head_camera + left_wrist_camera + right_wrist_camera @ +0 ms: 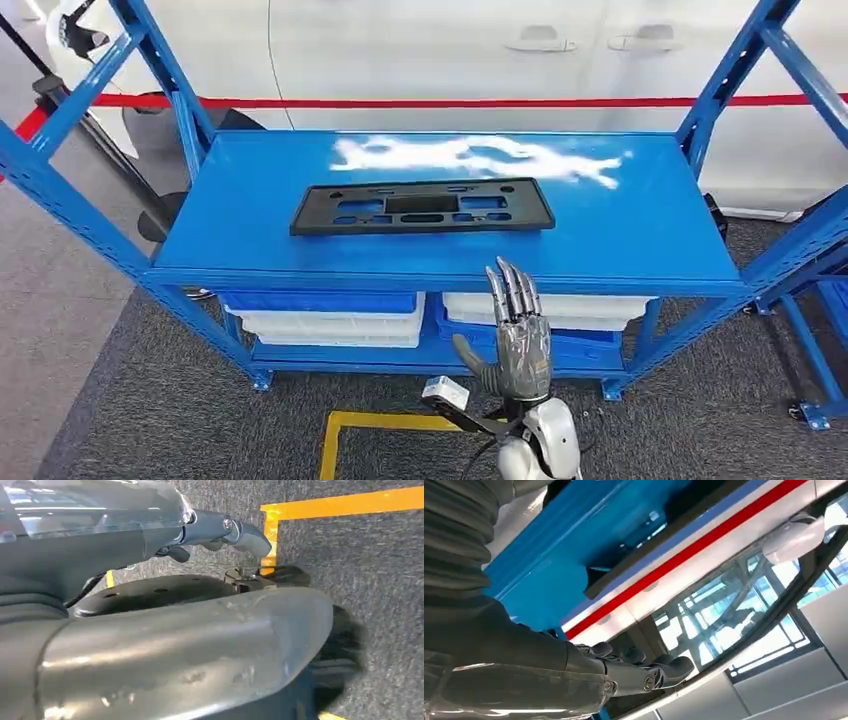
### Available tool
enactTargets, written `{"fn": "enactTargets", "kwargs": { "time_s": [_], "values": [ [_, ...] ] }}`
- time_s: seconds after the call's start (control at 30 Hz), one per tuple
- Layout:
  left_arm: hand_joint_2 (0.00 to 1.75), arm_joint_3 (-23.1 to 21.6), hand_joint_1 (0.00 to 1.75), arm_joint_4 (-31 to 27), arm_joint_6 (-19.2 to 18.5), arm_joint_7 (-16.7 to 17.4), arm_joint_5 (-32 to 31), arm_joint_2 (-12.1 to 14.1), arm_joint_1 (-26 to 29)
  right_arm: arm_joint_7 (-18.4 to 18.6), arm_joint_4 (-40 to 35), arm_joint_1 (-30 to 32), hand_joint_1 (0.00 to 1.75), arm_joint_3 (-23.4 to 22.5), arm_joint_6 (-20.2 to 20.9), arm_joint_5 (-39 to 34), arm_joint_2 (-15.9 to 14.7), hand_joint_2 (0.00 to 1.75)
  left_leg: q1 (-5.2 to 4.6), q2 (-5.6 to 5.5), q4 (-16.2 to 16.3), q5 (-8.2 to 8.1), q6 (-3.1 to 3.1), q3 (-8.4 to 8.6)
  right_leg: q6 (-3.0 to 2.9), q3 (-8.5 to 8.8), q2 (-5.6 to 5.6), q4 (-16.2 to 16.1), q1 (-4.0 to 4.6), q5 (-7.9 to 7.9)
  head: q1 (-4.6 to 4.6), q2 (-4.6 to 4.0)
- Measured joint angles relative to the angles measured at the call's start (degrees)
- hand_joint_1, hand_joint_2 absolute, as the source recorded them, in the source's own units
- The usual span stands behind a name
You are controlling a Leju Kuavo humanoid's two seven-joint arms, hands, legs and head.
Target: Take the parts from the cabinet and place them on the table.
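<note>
Your right hand [520, 335] stands raised in front of the blue rack [450, 268], just below the front edge of its top shelf, with the fingers [512, 290] stretched straight and a little apart and the thumb out to the side; it holds nothing and touches nothing. In the right wrist view you can see the same hand [634, 672] with its fingers bare and extended, the blue shelf and a red stripe behind them. Your left hand [220, 530] shows in the left wrist view, hanging over the floor with a finger reaching out past the clear cover; whether the rest of it is spread or curled, you cannot tell from there. The part you are after, a flat black plastic panel [422, 206] with several cut-outs, lies flat on the top shelf, near the middle and a little toward the left side, its long edges parallel to the shelf's front edge, well apart from your right hand. On the lower shelf you have white and blue bins [325, 318] stacked side by side. A bright glare patch sits on the shelf behind the panel. Behind the rack runs a red barrier tape [480, 101] and the white side of a car [560, 50] with two door handles. The floor is dark grey carpet [180, 420] with a yellow line [385, 425] marked just before your arm.
</note>
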Motion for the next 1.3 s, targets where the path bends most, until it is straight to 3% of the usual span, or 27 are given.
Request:
{"fn": "enactTargets", "kwargs": {
  "time_s": [0.03,0.1,0.13,0.17,0.23,0.27,0.3,0.37,0.67,0.7,0.77,0.83,0.9,0.93,0.97,1.0,1.03,1.07,1.1,1.13,1.17,1.2,1.23,1.3],
  "values": [
    [0.00,0.02,0.00,0.00,0.00,0.02,-0.02,0.00,-0.01,0.00,0.09,0.03,0.00,0.00,0.00,0.02,0.00,1.75,0.09,0.00,-3.15,2.16,0.03,1.09,0.06,0.10,0.08,0.15,-0.03,-0.14,0.02,0.00],
    [0.00,0.04,0.00,0.00,0.00,0.18,-0.31,0.00,-0.09,0.00,0.26,0.07,0.00,0.00,0.00,0.02,0.09,1.75,0.25,0.06,-13.40,8.35,0.06,5.42,0.54,0.60,0.13,0.31,-0.17,-0.54,0.02,0.00],
    [0.00,0.04,0.00,0.00,0.00,0.28,-0.39,0.00,-0.07,-0.02,0.33,0.07,0.00,0.00,0.00,0.00,0.11,1.75,0.20,0.05,-14.88,8.02,0.19,5.95,0.76,0.74,0.12,0.29,-0.16,-0.63,0.04,0.00],
    [0.00,0.04,0.00,0.00,-0.02,0.35,-0.42,-0.02,-0.16,-0.07,0.39,0.06,0.00,0.00,0.00,0.00,0.11,1.75,-0.30,0.19,-15.28,6.46,0.57,5.35,1.17,0.57,0.15,0.36,-0.02,-0.55,-0.04,0.00],
    [0.00,0.04,0.00,0.00,-0.02,0.46,-0.52,-0.04,-0.07,-0.11,0.39,0.16,0.00,0.00,0.00,0.02,0.13,1.75,-0.13,0.04,-15.26,8.45,1.28,5.66,1.72,0.63,0.06,0.24,0.24,-0.74,0.09,0.00],
    [0.00,0.04,0.00,0.00,-0.09,0.52,-0.55,-0.04,0.03,-0.18,0.39,0.19,0.00,-0.02,0.00,0.00,0.13,1.75,-0.08,0.06,-15.44,8.73,1.03,5.64,0.11,0.62,0.05,0.27,0.31,-0.93,0.15,0.00],
    [0.00,0.04,0.00,0.00,-0.11,0.55,-0.57,-0.07,0.02,-0.24,0.42,0.20,0.00,-0.04,0.00,0.02,0.13,1.75,-0.16,0.00,-15.44,8.80,1.13,5.61,-0.90,0.53,0.08,0.33,0.36,-0.53,0.13,0.00],
    [0.00,0.04,0.00,0.00,-0.42,0.57,-0.57,-0.07,-0.07,-0.33,0.52,0.26,0.00,-0.07,-0.02,0.04,0.13,1.75,-0.33,-0.06,-15.43,8.73,1.45,5.58,-0.85,0.72,0.07,-0.11,0.32,-0.48,0.17,0.00],
    [0.00,0.09,0.00,0.00,-0.59,0.57,-0.48,-0.07,-0.15,-0.28,1.25,0.27,0.00,-0.02,-0.02,0.48,0.31,1.75,-1.30,-0.04,-15.29,8.57,3.32,5.42,3.50,1.33,0.06,-1.65,-0.75,0.23,0.09,0.00],
    [0.00,0.09,0.00,0.00,-0.59,0.57,-0.48,-0.07,-0.14,-0.28,1.37,0.30,0.00,0.00,-0.02,0.55,0.35,1.75,-1.21,-0.06,-15.52,8.31,3.76,5.09,4.08,1.47,0.06,-1.15,-0.79,0.57,0.07,0.00],
    [0.00,0.11,0.00,0.00,-0.57,0.59,-0.50,-0.07,-0.11,-0.24,1.57,0.35,0.00,-0.02,-0.02,0.57,0.37,1.75,-0.95,-0.08,-15.79,8.28,4.48,6.11,4.44,1.03,0.00,0.24,-0.84,0.36,0.13,0.00],
    [0.00,0.11,0.00,0.00,-0.57,0.61,-0.59,-0.09,-0.10,-0.24,1.64,0.30,0.00,0.00,-0.02,0.57,0.39,1.75,-0.97,-0.04,-15.79,8.16,4.70,6.45,3.94,-0.85,0.05,4.47,-0.79,-2.62,0.17,0.00],
    [0.00,0.11,0.00,0.00,-0.52,0.70,-0.66,-0.11,-0.11,-0.22,1.90,0.43,0.00,0.00,-0.02,0.63,0.37,1.75,-1.13,-0.04,-15.74,8.09,4.76,6.39,3.56,-5.95,0.08,13.80,-0.33,-7.45,0.17,0.00],
    [0.00,0.11,0.00,0.00,-0.52,0.79,-0.87,-0.11,-0.05,-0.20,2.10,0.55,0.00,0.00,-0.02,0.68,0.37,1.75,-1.27,-0.05,-15.72,7.99,4.73,6.45,3.45,-7.90,0.09,16.96,-0.19,-8.32,0.15,0.00],
    [0.00,0.11,0.00,0.00,-0.50,0.85,-0.96,-0.11,-0.02,-0.13,2.25,0.62,0.00,0.00,-0.02,0.81,0.37,1.75,-1.37,-0.07,-15.71,7.84,4.72,6.59,3.20,-8.45,0.09,17.30,-0.07,-7.87,0.15,0.00],
    [0.00,0.11,0.00,0.00,-0.50,0.87,-0.96,-0.11,-0.02,-0.13,2.38,0.65,0.00,0.00,-0.02,0.89,0.37,1.75,-1.49,-0.14,-15.71,7.64,4.64,6.89,2.71,-7.71,0.09,14.95,0.08,-5.90,0.18,0.00],
    [0.00,0.11,0.00,0.00,-0.53,0.87,-0.98,-0.15,-0.02,-0.15,2.43,0.63,0.00,0.00,-0.02,0.90,0.39,1.75,-1.57,-0.17,-15.71,7.40,4.60,7.31,2.10,-5.92,0.09,11.00,0.38,-3.25,0.15,0.00],
    [0.00,0.11,0.00,0.00,-0.52,0.87,-1.03,-0.22,-0.04,-0.24,2.43,0.58,0.00,0.00,-0.02,0.90,0.39,1.75,-1.71,-0.18,-15.71,7.10,4.42,7.85,1.15,-3.26,0.10,5.28,0.85,0.08,0.20,0.00],
    [0.00,0.11,0.00,0.00,-0.57,0.90,-1.05,-0.37,0.01,-0.33,2.43,0.48,0.00,0.00,-0.02,0.90,0.39,1.75,-1.68,-0.15,-15.74,6.77,4.29,8.09,0.24,-1.71,0.05,1.06,1.32,1.68,0.13,0.00],
    [0.00,0.11,0.00,0.02,-0.57,0.94,-1.09,-0.52,-0.03,-0.33,2.54,0.35,0.00,0.02,-0.02,0.90,0.39,1.75,-1.86,-0.14,-15.73,6.60,3.93,8.20,0.05,-1.54,-0.12,0.58,1.57,-0.68,-0.15,0.00],
    [0.00,0.11,0.00,0.00,-0.59,0.98,-1.14,-0.52,-0.19,-0.44,2.54,0.28,0.00,0.07,-0.02,0.90,0.42,1.75,-1.62,-0.09,-15.92,6.41,3.55,8.04,0.15,-1.29,0.13,0.45,1.66,-1.22,-0.02,0.00],
    [0.00,0.11,0.00,0.00,-0.59,0.98,-1.16,-0.52,-0.17,-0.44,2.56,0.32,0.00,0.13,-0.02,0.92,0.42,1.75,-1.63,-0.08,-15.67,6.46,3.21,8.65,-0.19,-1.17,0.11,-0.17,1.69,0.07,-0.11,0.00],
    [0.00,0.11,0.00,0.02,-0.59,1.01,-1.20,-0.57,-0.09,-0.44,2.67,0.31,0.00,0.26,-0.02,0.90,0.44,1.75,-1.63,-0.05,-15.09,6.86,2.81,8.80,-0.29,-0.61,0.16,-0.28,1.64,0.13,-0.13,0.00],
    [0.00,0.11,0.00,0.00,-0.59,1.01,-1.22,-0.52,-0.15,-0.48,2.69,0.17,0.00,0.48,-0.04,0.87,0.57,1.75,-1.64,-0.05,-13.50,5.81,2.17,8.94,-0.53,1.31,0.04,-0.99,0.93,-0.04,0.04,0.00]
  ]
}}
